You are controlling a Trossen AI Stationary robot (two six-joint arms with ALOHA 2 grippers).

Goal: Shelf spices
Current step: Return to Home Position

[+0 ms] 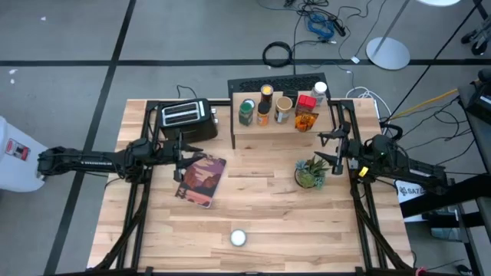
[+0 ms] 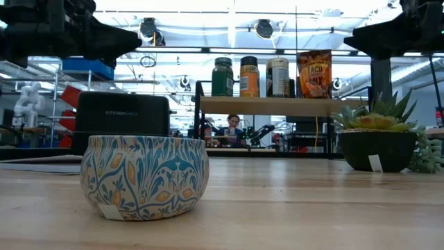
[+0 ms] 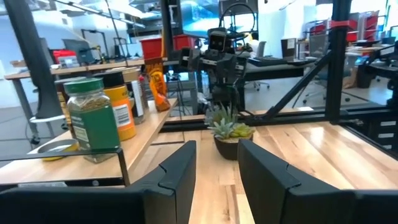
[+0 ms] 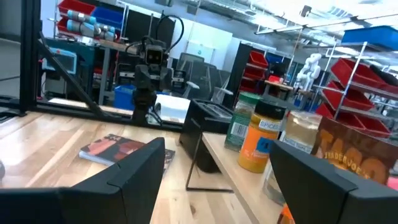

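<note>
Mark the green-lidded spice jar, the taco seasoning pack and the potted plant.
green-lidded spice jar point(image 2: 223, 80), low view, on its body.
taco seasoning pack point(image 2: 314, 75), low view, on its printed front.
potted plant point(image 1: 310, 173), high view, on its leaves.

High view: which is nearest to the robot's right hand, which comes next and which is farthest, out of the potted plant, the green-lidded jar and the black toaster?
1. The potted plant: right beside the right hand, slightly toward the table's front.
2. The green-lidded jar: at the left end of the shelf.
3. The toaster: beyond the shelf, on the table's left side.
</note>
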